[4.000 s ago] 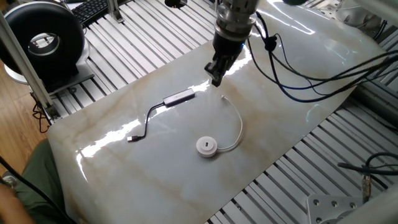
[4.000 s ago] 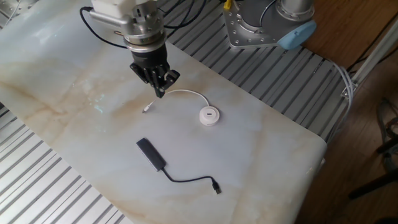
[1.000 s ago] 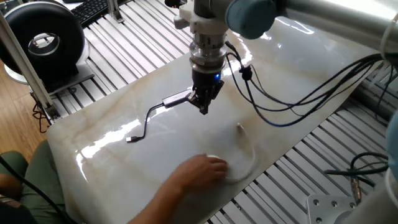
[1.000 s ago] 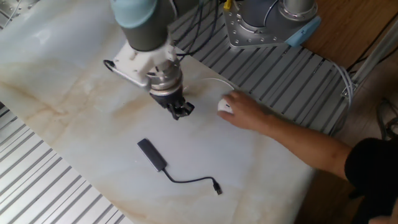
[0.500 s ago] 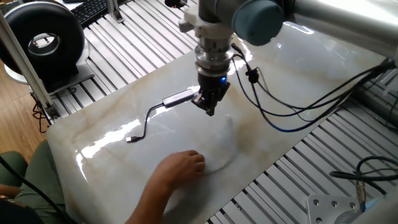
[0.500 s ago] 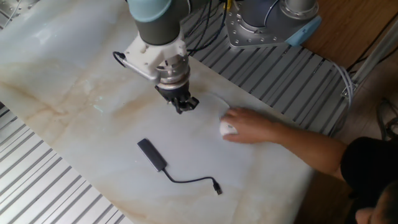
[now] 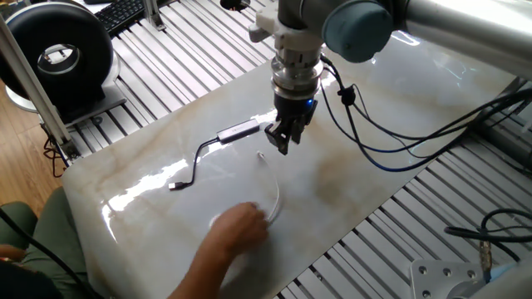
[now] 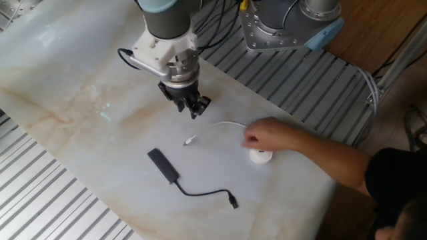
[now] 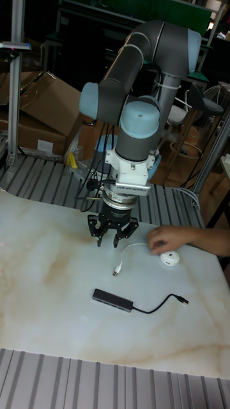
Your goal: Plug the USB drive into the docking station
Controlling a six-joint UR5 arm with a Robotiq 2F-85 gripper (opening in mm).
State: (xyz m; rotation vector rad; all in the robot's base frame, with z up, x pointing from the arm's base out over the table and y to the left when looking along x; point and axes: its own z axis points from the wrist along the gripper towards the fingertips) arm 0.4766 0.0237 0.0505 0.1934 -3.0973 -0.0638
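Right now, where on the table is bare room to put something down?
The marble table is bare beyond the gripper, and also in front of the docking station. It is crowded among the gripper, the USB drive, the person's hand and the dock.

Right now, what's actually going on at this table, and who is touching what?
The gripper hovers over the marble table, holding nothing; its fingers are half open. A person's hand reaches in beside the USB drive, apparently handling it. The drive's cable plug lies loose just below the gripper. The docking station lies untouched nearby, its black cable trailing away. Nothing is plugged in yet.
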